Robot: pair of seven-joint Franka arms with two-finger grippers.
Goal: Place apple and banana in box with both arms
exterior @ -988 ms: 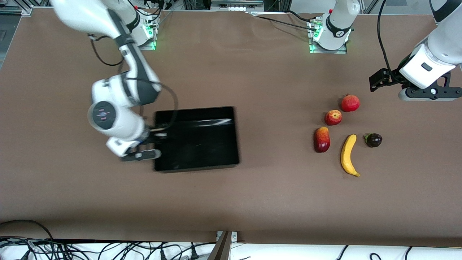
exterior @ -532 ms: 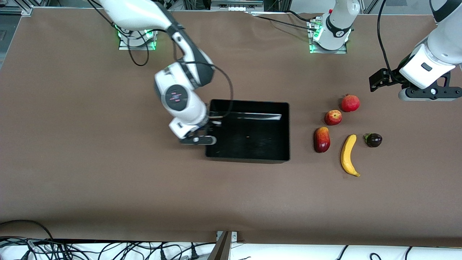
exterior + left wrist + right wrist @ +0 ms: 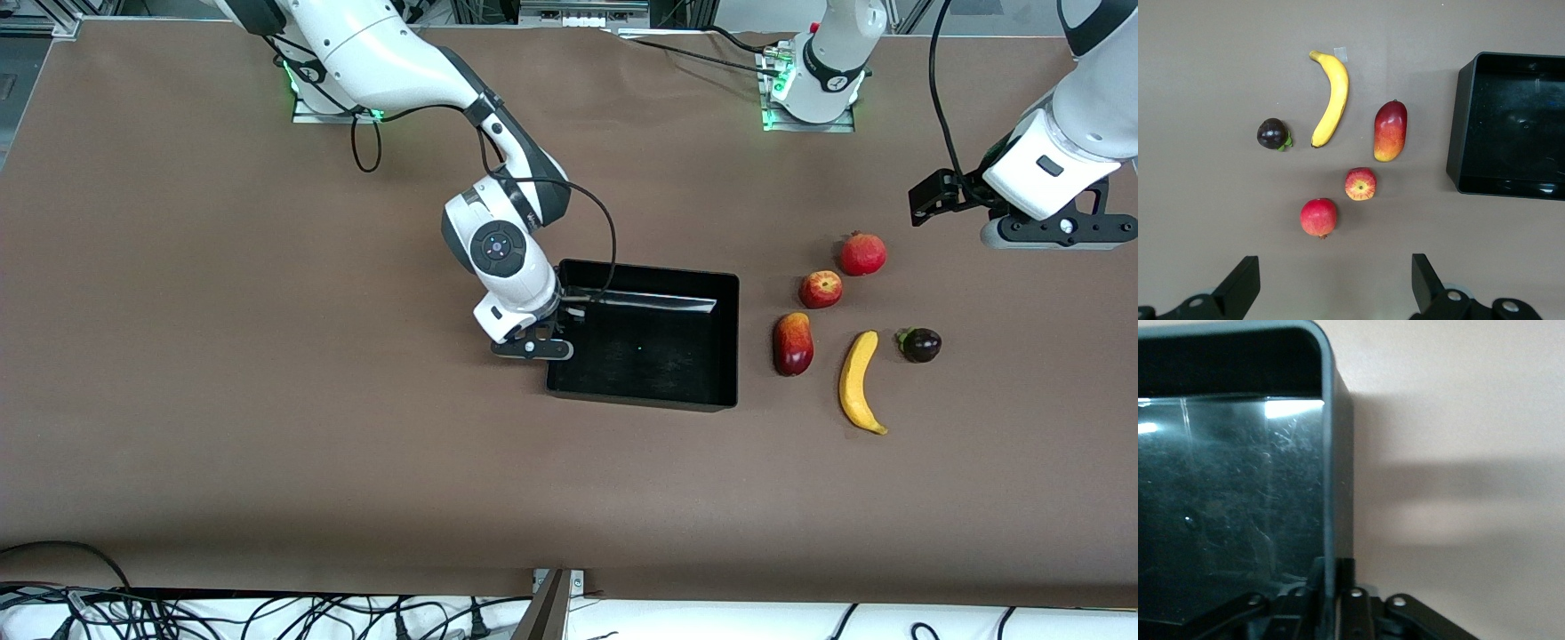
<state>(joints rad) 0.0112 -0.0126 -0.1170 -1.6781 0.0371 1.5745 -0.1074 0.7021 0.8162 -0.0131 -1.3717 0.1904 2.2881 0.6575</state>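
Nearest the front camera on the bench [image 3: 267, 427] lies the banana [image 3: 858, 380], then the mango [image 3: 793, 343] beside it, and farther on the apple [image 3: 821, 289]. The box [image 3: 725, 342] sits near the fruit, toward the right arm's end. The right end effector [image 3: 569, 313] is clamped on the box's wall. The left end effector [image 3: 1335, 293] waits, spread wide, over the bench by the pomegranate [image 3: 862, 254].

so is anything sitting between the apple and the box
Nothing visible does. Bare table separates the apple from the box, whose wall the right claw grips. The mango lies nearer the camera, clear of that path.
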